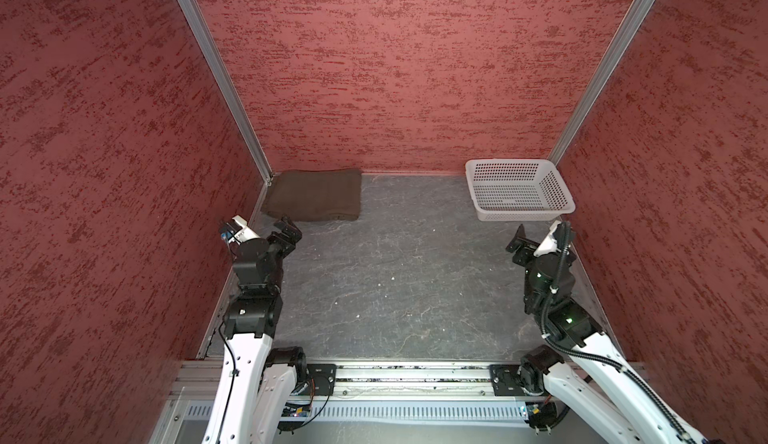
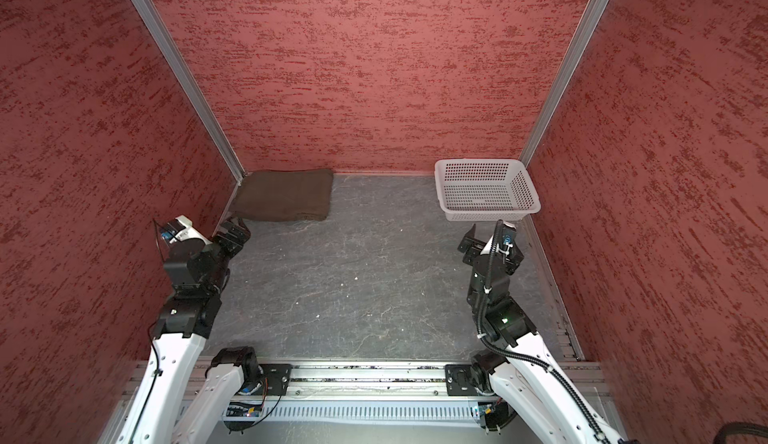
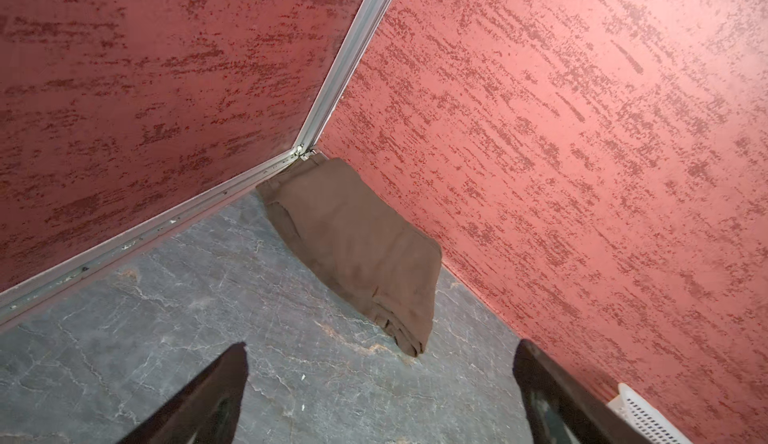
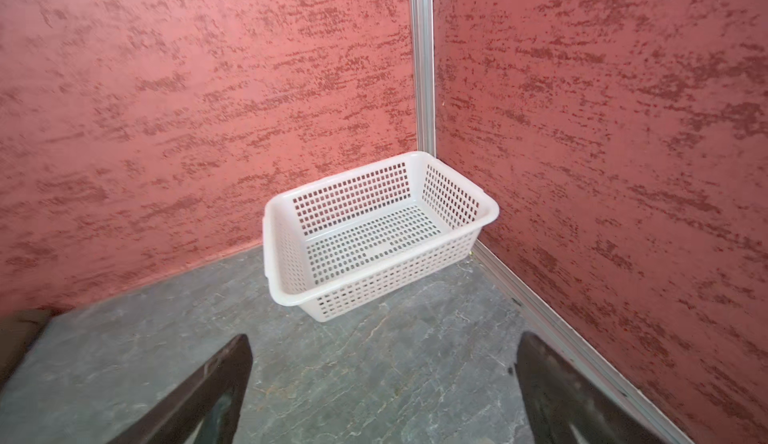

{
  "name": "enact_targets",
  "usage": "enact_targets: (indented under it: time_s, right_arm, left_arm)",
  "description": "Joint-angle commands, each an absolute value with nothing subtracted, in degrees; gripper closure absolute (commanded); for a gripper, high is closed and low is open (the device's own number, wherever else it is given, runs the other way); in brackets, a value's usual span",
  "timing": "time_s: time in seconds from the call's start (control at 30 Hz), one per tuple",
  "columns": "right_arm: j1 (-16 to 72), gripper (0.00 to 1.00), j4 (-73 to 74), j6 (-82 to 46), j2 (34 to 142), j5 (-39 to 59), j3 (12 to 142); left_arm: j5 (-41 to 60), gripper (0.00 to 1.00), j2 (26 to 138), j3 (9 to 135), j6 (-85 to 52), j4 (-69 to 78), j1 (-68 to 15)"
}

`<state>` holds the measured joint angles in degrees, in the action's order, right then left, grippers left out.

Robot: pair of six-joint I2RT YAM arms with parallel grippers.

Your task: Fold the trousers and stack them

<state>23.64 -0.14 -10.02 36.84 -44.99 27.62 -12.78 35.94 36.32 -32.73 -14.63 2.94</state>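
Note:
The trousers point(image 1: 313, 195) point(image 2: 284, 195) lie folded into a dark brown rectangle in the far left corner, against both walls. The left wrist view shows the folded trousers point(image 3: 357, 246) a short way ahead of my left gripper point(image 3: 382, 344), whose jaws stand wide apart with only floor between them. In both top views the left gripper point(image 1: 289, 232) point(image 2: 235, 232) hovers just in front of the bundle's near edge, apart from it. My right gripper point(image 1: 519, 244) point(image 2: 471, 242) point(image 4: 385, 338) is open and empty on the right side, in front of the basket.
An empty white perforated basket point(image 1: 519, 213) point(image 2: 490, 215) point(image 4: 374, 292) point(image 3: 648, 421) sits in the far right corner. Red textured walls with aluminium rails enclose the grey stone-pattern floor point(image 1: 395, 280) on three sides. The arms' bases stand on a rail at the near edge.

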Motion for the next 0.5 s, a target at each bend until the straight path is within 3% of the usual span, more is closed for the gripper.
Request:
enact_targets:
  time_s: [0.0,0.17,0.3,0.47]
  right_arm:
    - [22.13,0.01,12.99,-0.98,39.74,-41.93,21.50]
    - [19.08,0.01,28.02,1.88,47.39,-42.55,13.15]
    - [15.32,0.01,25.84,-3.31,53.60,-38.52,13.19]
    - [11.40,0.01,28.08,-7.12,57.91,-34.23,12.61]
  left_arm:
    - [-15.20,0.01,35.59,32.05,-27.23,-10.81,2.09]
    - [-20.98,0.01,36.50,29.89,-19.02,-13.47,0.92]
    - [-14.34,0.01,37.37,22.54,-10.39,0.51,0.56]
    - [-13.01,0.01,45.78,15.82,-10.19,16.52,0.43]
